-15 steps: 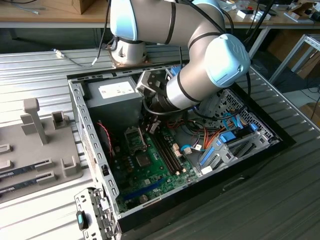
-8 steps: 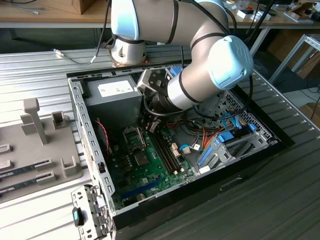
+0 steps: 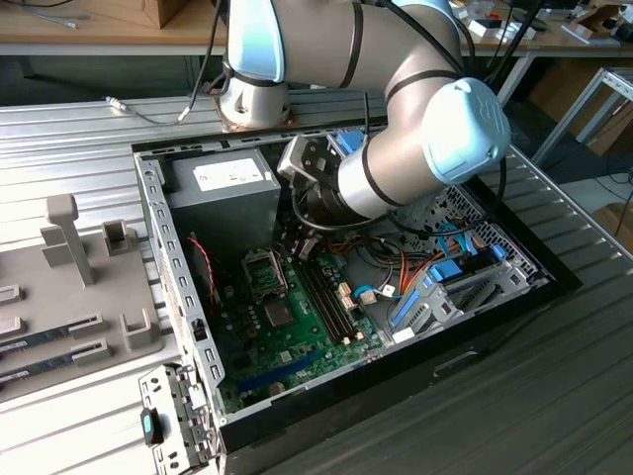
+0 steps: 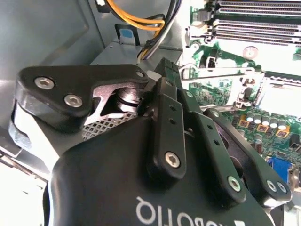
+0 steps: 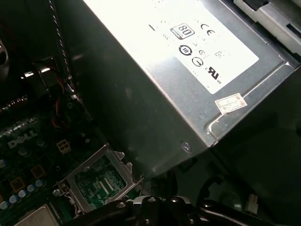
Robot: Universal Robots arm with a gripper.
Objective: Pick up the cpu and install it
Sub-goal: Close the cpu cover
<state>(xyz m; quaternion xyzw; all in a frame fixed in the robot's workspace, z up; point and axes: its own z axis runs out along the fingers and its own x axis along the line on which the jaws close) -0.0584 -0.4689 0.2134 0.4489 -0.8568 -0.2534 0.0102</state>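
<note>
Exterior view, taken from its left: the grey worktop [image 3: 59, 396] carries the open computer case [image 3: 178, 297]. Inside it the power-supply box [image 3: 223, 193] stands against the far wall, and the dark socket frame [image 3: 265, 269] lies on the green board just in front of it. The end effector [image 3: 302, 240] hangs close beside the box, just to the exterior view's right of the socket and a little above the board. It is closed, and I can see nothing held in it. In the first wrist view a pale silver-grey square in the corner, beside the raised frame, is my best reading of the cpu [image 5: 34, 217], though it is cut off. Being square, it has no long axis to line up with
</note>
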